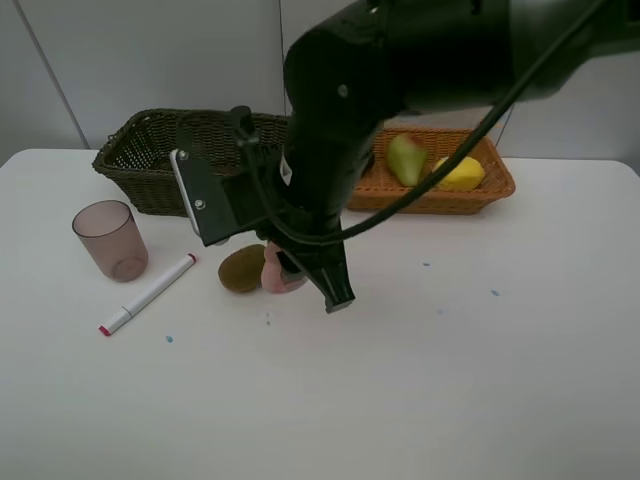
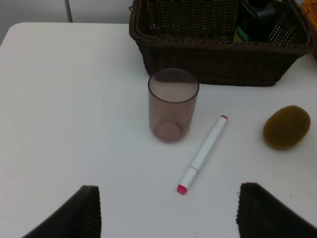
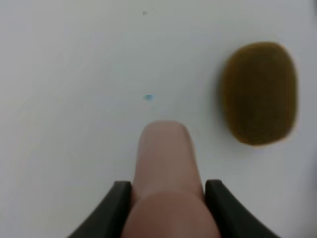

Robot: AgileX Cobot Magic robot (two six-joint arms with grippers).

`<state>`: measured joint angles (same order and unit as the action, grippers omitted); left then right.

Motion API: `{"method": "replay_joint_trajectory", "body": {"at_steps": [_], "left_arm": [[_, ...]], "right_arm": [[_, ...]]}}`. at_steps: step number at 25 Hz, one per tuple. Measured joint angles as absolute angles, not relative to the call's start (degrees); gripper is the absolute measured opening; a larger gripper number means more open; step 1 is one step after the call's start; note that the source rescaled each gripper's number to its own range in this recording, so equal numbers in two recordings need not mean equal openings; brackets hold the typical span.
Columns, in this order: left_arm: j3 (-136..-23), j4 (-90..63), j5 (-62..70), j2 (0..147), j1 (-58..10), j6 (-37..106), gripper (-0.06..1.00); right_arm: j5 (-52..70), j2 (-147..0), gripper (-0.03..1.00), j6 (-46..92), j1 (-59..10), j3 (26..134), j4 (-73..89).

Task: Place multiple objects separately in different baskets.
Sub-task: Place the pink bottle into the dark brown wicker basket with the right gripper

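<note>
A pink bottle [image 3: 166,158] is pinched by the right gripper [image 3: 168,191] beside a kiwi [image 3: 260,91]; the left gripper [image 2: 168,201] is spread.

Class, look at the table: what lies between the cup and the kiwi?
The marker lies between the cup and the kiwi, touching neither. The left wrist view shows this most clearly.

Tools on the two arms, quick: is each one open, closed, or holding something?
Left tool: open, holding nothing.
Right tool: closed on the pink bottle.
</note>
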<state>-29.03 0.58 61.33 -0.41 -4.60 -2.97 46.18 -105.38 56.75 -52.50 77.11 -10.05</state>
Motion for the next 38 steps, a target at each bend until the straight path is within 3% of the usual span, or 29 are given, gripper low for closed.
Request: {"method": "replay_joint_trajectory", "body": {"at_steps": [10,18,38], "left_arm": [[-29.03,0.58,61.33,-0.41,-4.60,-2.97,0.74],[-29.03,0.58,61.33,-0.41,-4.60,-2.97,0.74],[-29.03,0.58,61.33,-0.41,-4.60,-2.97,0.74]], "right_arm": [[40.36,-98.96,0.00,56.75,-51.84,81.00,-17.58],[24.03,-100.85,0.00,56.75,-45.78,82.59,-16.51],[-7.11,-115.64,0.00,56.75,-38.63,83.86,2.24]]}}
